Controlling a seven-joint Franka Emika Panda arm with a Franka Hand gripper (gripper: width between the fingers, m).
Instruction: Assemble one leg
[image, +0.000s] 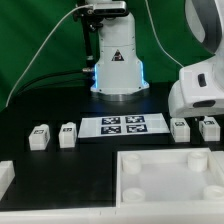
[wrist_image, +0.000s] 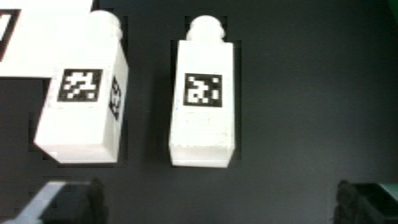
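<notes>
Closest to the lens are my two dark fingertips (wrist_image: 63, 200), blurry, one at each edge of the wrist view. They're wide apart with only black table (wrist_image: 285, 120) between them, so my gripper (wrist_image: 214, 198) is holding nothing.

Just past them lie the first leg (wrist_image: 86, 105) and the second leg (wrist_image: 205, 100), side by side, near each other but not touching. Each is a white block with a square tag facing up and a small nub on the far end. A flat white corner (wrist_image: 36, 45) pokes in beside the first leg; can't tell what it is from this view.

The exterior view gives the bigger layout, which the wrist cam doesn't. All four legs sit in a row: outer left leg (image: 40, 137), inner left leg (image: 67, 133), inner right leg (image: 181, 128) and outer right leg (image: 209, 127). The marker board (image: 123, 125) lies between the two pairs. My white arm (image: 200, 90) hangs over the pair on the exterior view's right, but my fingers don't show there at all. Nearer that camera is the big white tray (image: 130, 165), and my base (image: 117, 65) stands behind the marker board.
</notes>
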